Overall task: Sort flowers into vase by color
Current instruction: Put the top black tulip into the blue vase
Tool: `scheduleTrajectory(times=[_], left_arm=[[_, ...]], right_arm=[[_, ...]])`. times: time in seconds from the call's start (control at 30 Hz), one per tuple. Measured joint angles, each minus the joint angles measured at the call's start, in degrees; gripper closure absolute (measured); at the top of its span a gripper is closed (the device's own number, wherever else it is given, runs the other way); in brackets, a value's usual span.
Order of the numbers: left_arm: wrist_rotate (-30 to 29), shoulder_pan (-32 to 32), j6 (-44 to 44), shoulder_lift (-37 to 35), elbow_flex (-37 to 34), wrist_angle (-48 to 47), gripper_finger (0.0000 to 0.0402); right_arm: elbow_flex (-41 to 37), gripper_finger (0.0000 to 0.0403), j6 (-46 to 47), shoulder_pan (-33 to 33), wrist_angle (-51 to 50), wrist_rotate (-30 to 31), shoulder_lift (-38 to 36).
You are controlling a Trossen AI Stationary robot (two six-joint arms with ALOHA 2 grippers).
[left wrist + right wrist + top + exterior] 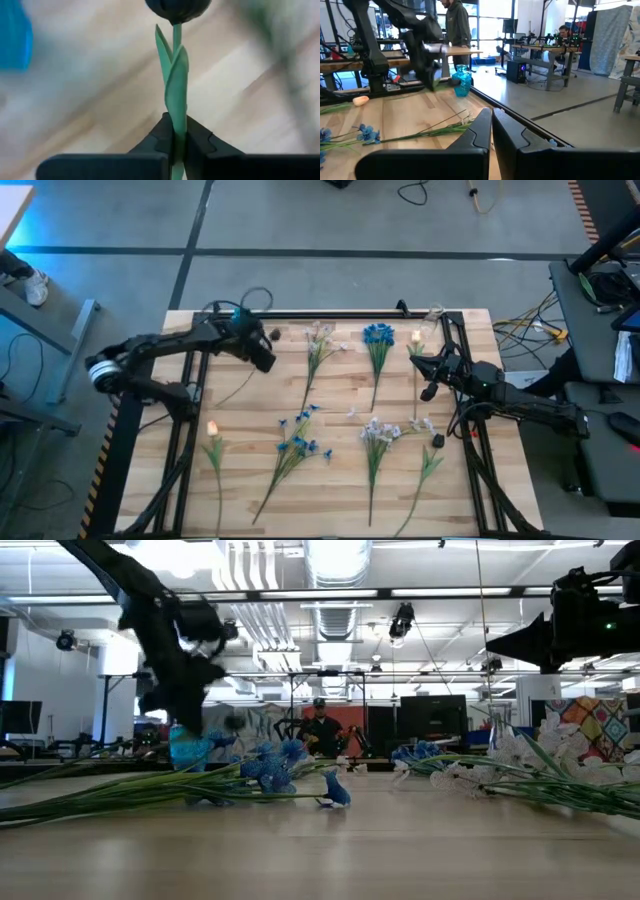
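Note:
My left gripper (pixel 266 360) hangs over the table's far left part, slanting down, and is shut on a flower's green stem (pixel 176 100). The flower's bud (pixel 177 7) shows dark beyond the fingertips. A blue glass vase (pixel 462 81) stands at the far left edge, close behind that gripper. The other flowers lie flat on the board. In the far row are a white-lilac sprig (pixel 320 342), a blue one (pixel 378 335) and a peach tulip (pixel 416 338). Nearer lie a peach tulip (pixel 212 430), a blue sprig (pixel 298 445) and white sprigs (pixel 378 432). My right gripper (pixel 420 366) waits shut and level at the right edge. My left gripper pinches the stem's leafy part (pixel 176 131) between its two fingers, a short way below the bud. The fingers come slanting down from the table's left. Leaf and bud stand out past the fingertips. The thin lower stem (pixel 235 387) trails toward the near left; whether its end touches the board I cannot tell.
Black frame rails (pixel 190 430) run along the board's left and right sides and its far edge. Bare wood (pixel 250 410) lies between the left gripper and the near row of flowers. People and benches show in the room beyond the table.

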Motion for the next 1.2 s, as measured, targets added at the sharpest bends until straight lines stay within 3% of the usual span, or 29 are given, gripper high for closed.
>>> scheduleTrajectory(times=[0.33, 0.5, 0.67, 0.8, 1.2], left_arm=[[0.3, 4.8, 4.6, -16.8, 0.2, 28.3, 0.0400], [-4.1, 7.4, 12.1, -20.9, 5.1, 30.0, 0.0401], [-5.7, 9.5, 16.1, -22.2, 8.9, 33.1, 0.0401], [-6.8, 11.7, 16.4, -21.3, 8.0, 35.1, 0.0401], [-7.0, 16.5, 16.4, -20.0, -5.1, 53.2, 0.0402]], right_arm=[[0.0, 0.0394, 0.0, 0.0, 0.0, 0.0, 0.0], [0.0, 0.0394, 0.0, 0.0, 0.0, 0.0, 0.0], [0.0, 0.0394, 0.0, 0.0, 0.0, 0.0, 0.0], [0.0, 0.0394, 0.0, 0.0, 0.0, 0.0, 0.0], [0.0, 0.0394, 0.0, 0.0, 0.0, 0.0, 0.0]])
